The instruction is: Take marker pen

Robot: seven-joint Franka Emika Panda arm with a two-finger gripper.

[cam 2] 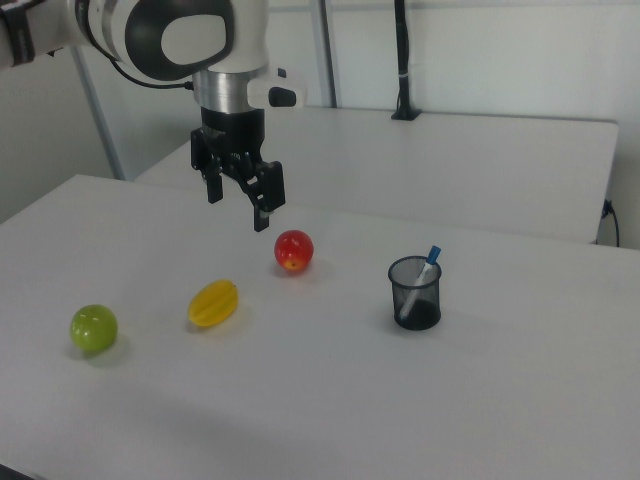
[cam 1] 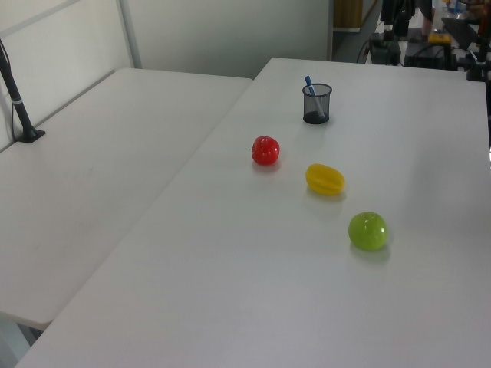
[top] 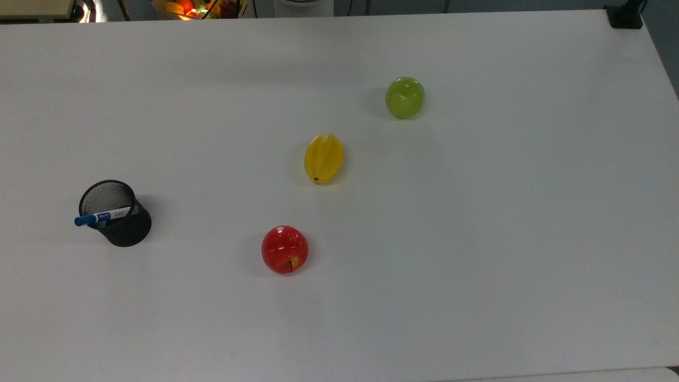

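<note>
The marker pen is white with a blue cap and stands slanted in a black mesh cup, cap sticking out over the rim. The cup stands at the top view's left. In the right view my gripper hangs open and empty high above the table, up and to the left of the cup.
A red apple, a yellow fruit and a green apple lie in a diagonal row on the white table. A second table adjoins in the left view.
</note>
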